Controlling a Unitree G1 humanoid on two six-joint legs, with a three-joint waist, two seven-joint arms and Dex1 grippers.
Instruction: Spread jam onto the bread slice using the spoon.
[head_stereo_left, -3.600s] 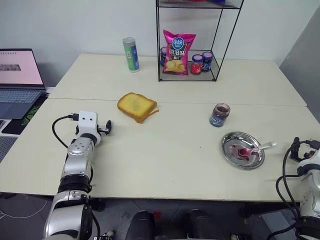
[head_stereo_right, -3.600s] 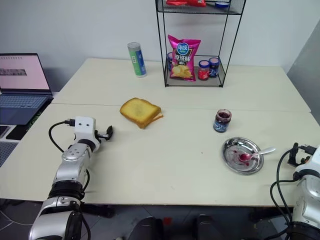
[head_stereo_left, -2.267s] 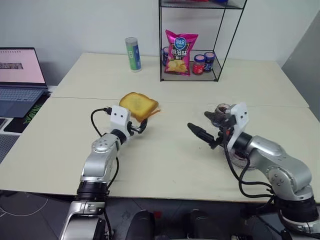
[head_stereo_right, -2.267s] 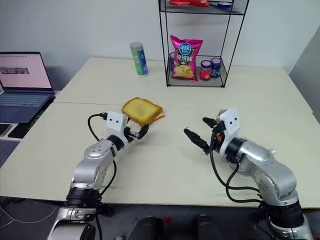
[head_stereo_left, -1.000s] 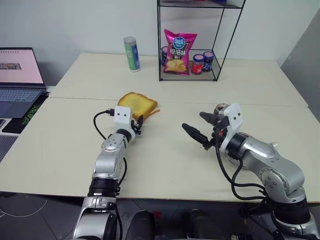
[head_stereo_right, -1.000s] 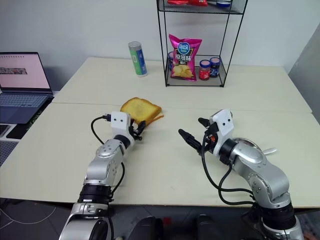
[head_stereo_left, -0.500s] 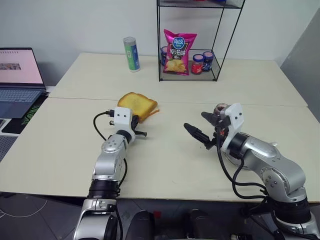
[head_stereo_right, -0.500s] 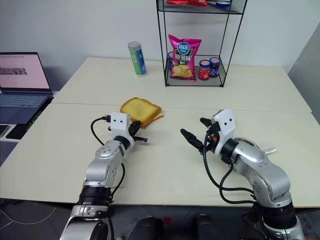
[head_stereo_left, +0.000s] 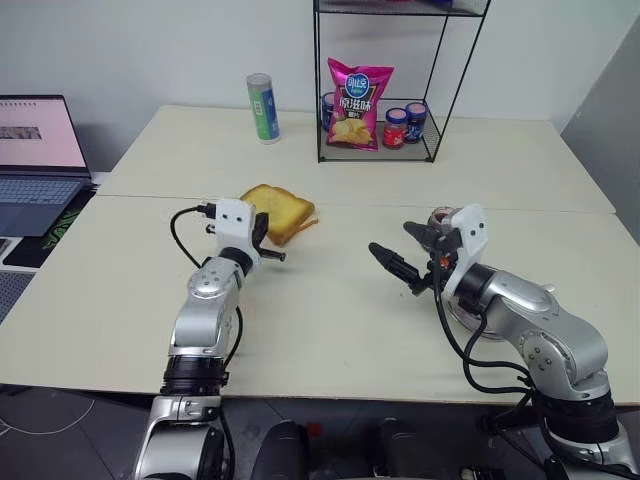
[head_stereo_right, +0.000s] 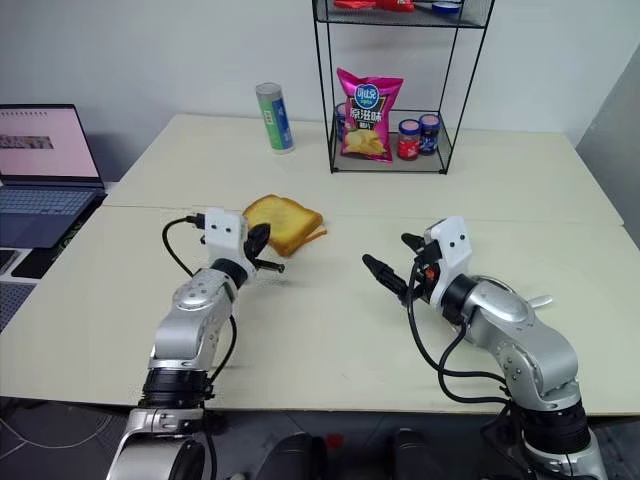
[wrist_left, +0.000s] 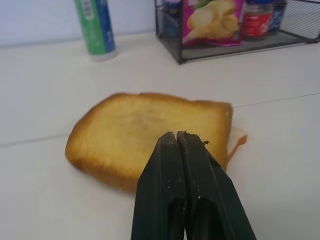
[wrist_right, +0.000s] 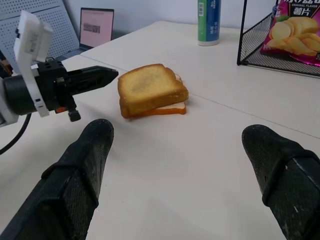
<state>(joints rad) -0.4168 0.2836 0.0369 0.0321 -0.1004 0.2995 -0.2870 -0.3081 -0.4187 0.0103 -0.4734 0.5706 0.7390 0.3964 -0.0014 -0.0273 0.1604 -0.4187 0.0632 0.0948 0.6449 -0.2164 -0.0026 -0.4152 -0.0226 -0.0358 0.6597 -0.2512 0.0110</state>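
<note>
bread slice (wrist_left: 145, 135): thick, golden, darker crust | table (head_stereo_left: 330, 330): pale cream | left gripper (wrist_left: 179, 136): fingers pressed together, empty | right gripper (wrist_right: 175, 145): fingers spread wide

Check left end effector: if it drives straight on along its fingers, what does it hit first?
Probably the rack. The left end effector is shut and points nearly level, well above the bread slice, in line with it in the left wrist view. It is raised, so it would likely pass over the top.
</note>
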